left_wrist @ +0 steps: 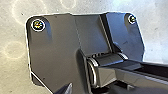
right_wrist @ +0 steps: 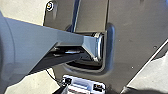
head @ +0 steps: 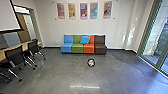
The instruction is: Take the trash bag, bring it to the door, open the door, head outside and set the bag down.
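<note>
- Trash bag: position and contents cannot be determined from these views.
- Left gripper: whether spread or pressed together cannot be told, nor whether it holds or touches anything.
- Right gripper: its opening likewise cannot be told, nor can any hold or contact.
- Ball (head: pixel 91 62): black and white, resting on the grey floor (head: pixel 57 72) in front of the couch and apart from it.
- Couch (head: pixel 88 49): composed of blue, green, orange and brown sections, set along the far wall (head: pixel 50 27). A blue cushion (head: pixel 85 40) leans, tilted, against the backrest where green meets orange.
- Posters (head: pixel 83 10): five, arranged in a row on the wall above the couch.
- Table (head: pixel 25 46): pale top, at the left side of the head view, with dark chairs (head: pixel 15 54) alongside it.
- Screen (head: pixel 8 15): white with a dark lower border, at upper left of the head view.
- Glass panels (head: pixel 161 35): green-framed, along the right side of the head view; daylight falls on the floor near them.
</note>
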